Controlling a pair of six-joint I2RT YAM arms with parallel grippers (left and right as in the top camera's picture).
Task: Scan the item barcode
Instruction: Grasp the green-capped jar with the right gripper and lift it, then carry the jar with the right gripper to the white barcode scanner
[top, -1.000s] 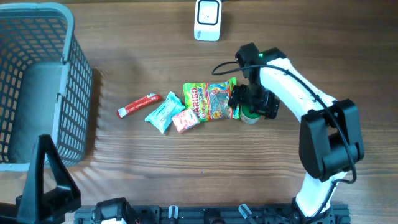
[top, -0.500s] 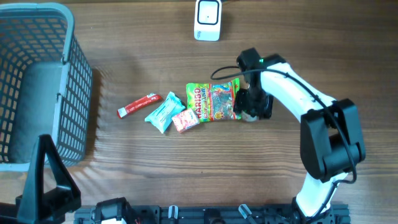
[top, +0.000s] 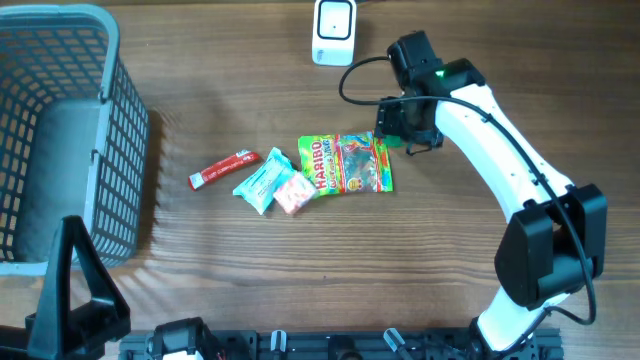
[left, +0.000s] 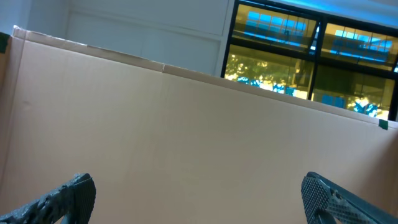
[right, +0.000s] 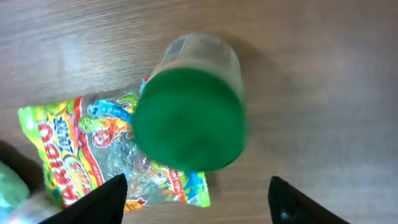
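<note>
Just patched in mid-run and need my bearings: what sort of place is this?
Probably a mock checkout bench: a scanner at the table's far edge, a basket at left, and snack packets in the middle.

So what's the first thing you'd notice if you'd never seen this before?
Probably the green-lidded jar, below the open right end effector on the wooden table. Next comes the bright gummy bag lying in the middle of the table. After that, the big grey basket standing at the left edge.
</note>
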